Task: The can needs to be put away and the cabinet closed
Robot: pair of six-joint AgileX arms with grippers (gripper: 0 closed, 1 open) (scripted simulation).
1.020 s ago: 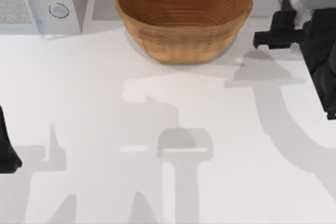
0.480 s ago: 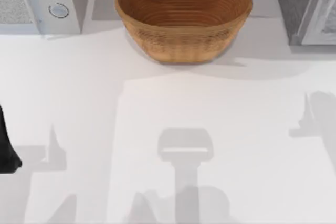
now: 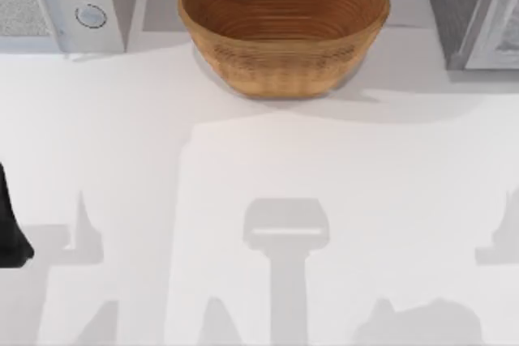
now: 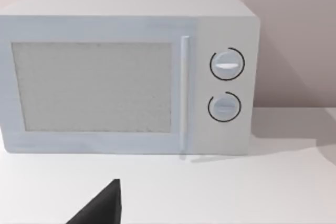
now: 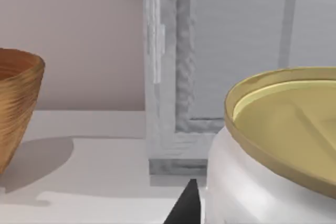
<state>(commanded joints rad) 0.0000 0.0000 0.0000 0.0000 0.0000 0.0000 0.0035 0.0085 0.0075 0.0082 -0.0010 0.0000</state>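
The can (image 5: pixel 273 145), white with a dull gold lid, sits very close in the right wrist view. My right gripper (image 5: pixel 273 219) is shut on it, with one black fingertip (image 5: pixel 187 207) against its side. The grey cabinet (image 3: pixel 466 10) stands at the table's back right corner, and its pale frame (image 5: pixel 160 77) rises just behind the can. My left arm (image 3: pixel 10 228) is parked at the table's left edge.
A wicker basket (image 3: pixel 284 26) stands at the back middle, its side (image 5: pixel 16 103) also in the right wrist view. A white microwave (image 3: pixel 61 2) with two dials fills the back left corner, and its closed front (image 4: pixel 126 77) faces the left wrist.
My right arm, holding the can up by the cabinet a second ago, has left the top view. Its shadow has slid toward the front right. The left arm has not moved.
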